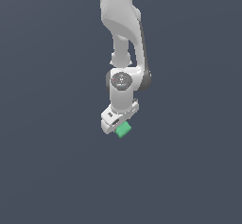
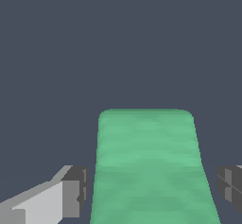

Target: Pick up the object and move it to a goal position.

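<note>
The object, a small green cube (image 1: 124, 130), sits at the lower tip of my white gripper (image 1: 119, 125) near the middle of the exterior view, tilted the same way as the gripper. In the wrist view the cube (image 2: 149, 166) nearly fills the space between the two dark finger pads (image 2: 78, 190), which stand just clear of its sides. The gripper (image 2: 152, 190) is open around the cube. Its fingertips are mostly hidden behind the hand in the exterior view.
A plain dark grey-blue surface (image 1: 47, 171) fills both views. The white arm (image 1: 124, 38) comes down from the exterior view's top middle. No goal marker or other object shows.
</note>
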You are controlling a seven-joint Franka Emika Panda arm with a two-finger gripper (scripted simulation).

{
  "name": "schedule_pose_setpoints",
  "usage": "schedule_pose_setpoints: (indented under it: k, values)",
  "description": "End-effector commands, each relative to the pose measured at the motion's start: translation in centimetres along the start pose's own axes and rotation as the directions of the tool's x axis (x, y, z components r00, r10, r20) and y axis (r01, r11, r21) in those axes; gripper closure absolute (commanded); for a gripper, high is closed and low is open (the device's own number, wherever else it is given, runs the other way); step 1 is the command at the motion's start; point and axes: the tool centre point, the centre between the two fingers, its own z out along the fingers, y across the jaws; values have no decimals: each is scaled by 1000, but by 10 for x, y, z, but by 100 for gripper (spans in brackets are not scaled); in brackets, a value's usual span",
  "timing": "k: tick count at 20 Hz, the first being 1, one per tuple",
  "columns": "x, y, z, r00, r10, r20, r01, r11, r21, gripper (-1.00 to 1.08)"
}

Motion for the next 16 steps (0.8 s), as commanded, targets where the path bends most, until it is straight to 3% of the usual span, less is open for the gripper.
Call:
schedule_pose_setpoints:
  k: [1,6,7,16]
  values:
    - [0,0,11,1000,-1,0,1,1000,0,-92]
    - [0,1,19,1000,-1,0,1,1000,0,-92]
    - [0,1,19,1000,-1,0,1,1000,0,108]
    - [0,1,19,1000,-1,0,1,1000,0,108]
